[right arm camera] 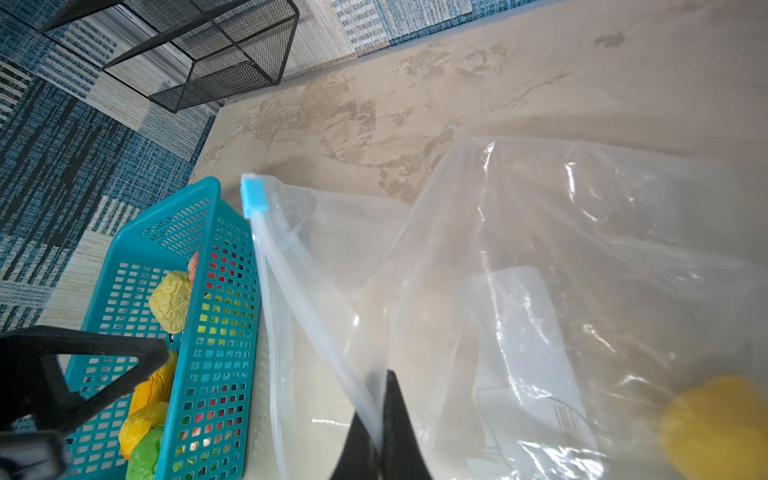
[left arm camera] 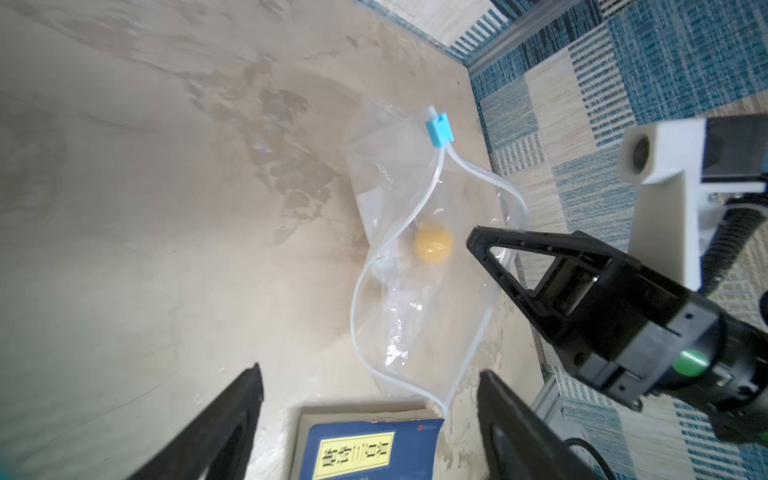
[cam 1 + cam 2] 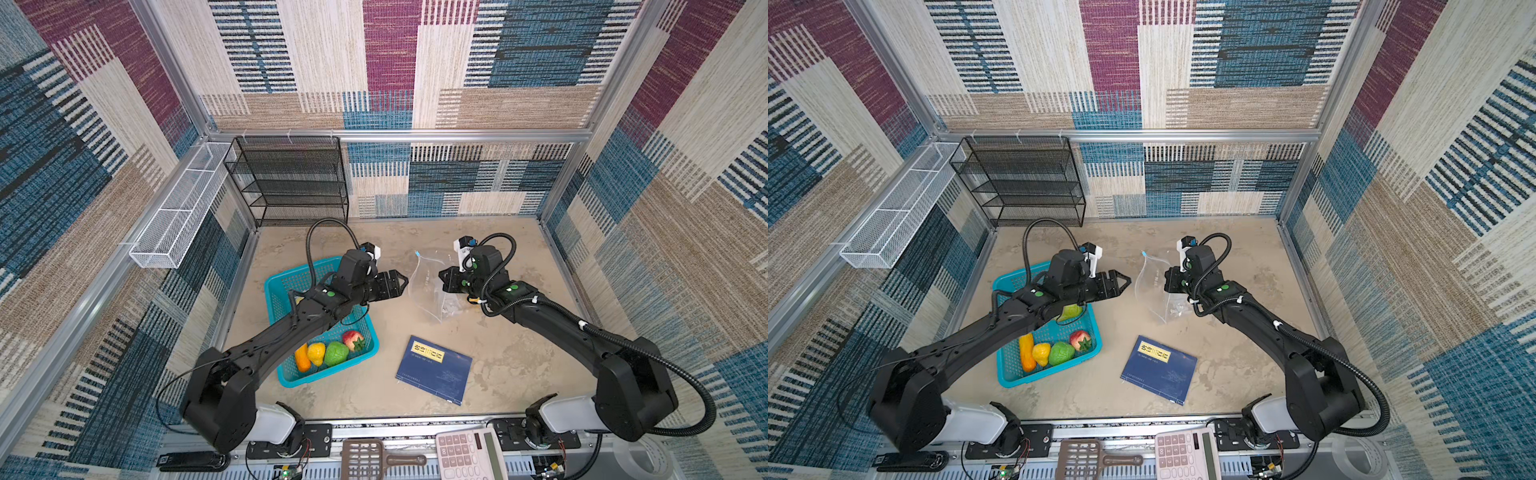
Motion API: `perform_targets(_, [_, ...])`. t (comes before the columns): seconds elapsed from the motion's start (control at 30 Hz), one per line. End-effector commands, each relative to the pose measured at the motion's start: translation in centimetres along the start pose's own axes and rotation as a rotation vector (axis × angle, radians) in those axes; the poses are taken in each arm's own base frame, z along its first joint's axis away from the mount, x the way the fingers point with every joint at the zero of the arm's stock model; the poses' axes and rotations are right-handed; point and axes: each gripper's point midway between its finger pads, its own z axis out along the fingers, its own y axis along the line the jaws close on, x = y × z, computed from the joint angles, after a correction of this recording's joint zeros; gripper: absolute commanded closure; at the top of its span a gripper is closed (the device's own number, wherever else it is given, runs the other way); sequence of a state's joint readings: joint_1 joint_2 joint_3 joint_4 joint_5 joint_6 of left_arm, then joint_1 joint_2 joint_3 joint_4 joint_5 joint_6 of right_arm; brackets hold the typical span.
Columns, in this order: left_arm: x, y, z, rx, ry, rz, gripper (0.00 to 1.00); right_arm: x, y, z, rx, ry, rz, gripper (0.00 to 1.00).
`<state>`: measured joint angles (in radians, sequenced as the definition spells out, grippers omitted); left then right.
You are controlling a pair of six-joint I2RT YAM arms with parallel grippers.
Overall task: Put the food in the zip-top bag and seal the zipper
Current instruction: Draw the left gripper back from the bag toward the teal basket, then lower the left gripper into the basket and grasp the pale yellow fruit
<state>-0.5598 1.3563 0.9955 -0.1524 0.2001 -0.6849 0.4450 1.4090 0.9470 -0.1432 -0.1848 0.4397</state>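
The clear zip-top bag (image 3: pixel 428 286) lies mid-table, its mouth gaping toward my left arm. The zipper's light-blue slider (image 2: pixel 438 131) sits at the far end of the mouth. My right gripper (image 1: pixel 382 395) is shut on the mouth's upper edge and holds it up. A round yellow piece of food (image 2: pixel 433 247) lies inside the bag. My left gripper (image 2: pixel 370 370) hangs open and empty just in front of the mouth. More food lies in the teal basket (image 3: pixel 328 372): an orange piece (image 3: pixel 302 357), a yellow one (image 3: pixel 316 353), a green one (image 3: pixel 336 353) and a strawberry (image 3: pixel 353 340).
A blue book (image 3: pixel 434 370) lies in front of the bag. A black mesh shelf (image 3: pixel 291 183) stands at the back left, and a white mesh tray (image 3: pixel 183 208) hangs on the left wall. A calculator (image 3: pixel 469 455) and a brown scoop (image 3: pixel 365 457) lie beyond the front edge.
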Motion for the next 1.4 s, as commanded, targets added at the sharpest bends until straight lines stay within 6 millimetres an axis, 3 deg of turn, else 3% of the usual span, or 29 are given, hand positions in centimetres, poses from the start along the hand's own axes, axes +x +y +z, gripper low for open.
perform_targets(0.0, [-0.4,4.8,-2.3,-0.183,-0.084,-0.018,0.09,-0.8,1.1,0.5,-0.064,-0.032,0.009,1.00])
perform_targets(0.1, [-0.4,7.7,-4.0,-0.256,-0.124,-0.056,0.09,-0.4,1.1,1.2,-0.074,-0.018,0.019,1.00])
perform_targets(0.27, [-0.2,9.6,-4.1,-0.284,-0.143,-0.065,0.08,0.6,0.1,2.0,-0.047,0.000,0.034,1.00])
perform_targets(0.53, [-0.1,8.9,-0.2,-0.202,-0.070,-0.033,0.09,2.8,-3.6,2.8,0.091,0.039,0.087,1.00])
perform_targets(0.83, [0.8,6.2,3.3,-0.070,0.000,0.000,0.11,3.4,-6.1,0.4,0.146,0.021,0.131,1.00])
perform_targets(1.2, [1.3,1.6,6.7,0.047,0.055,0.071,0.12,3.6,-5.0,-1.0,0.079,0.016,0.165,1.00])
perform_targets(1.37, [0.5,1.7,5.0,-0.012,0.044,0.117,0.11,3.4,-4.1,-0.5,0.026,0.021,0.173,1.00])
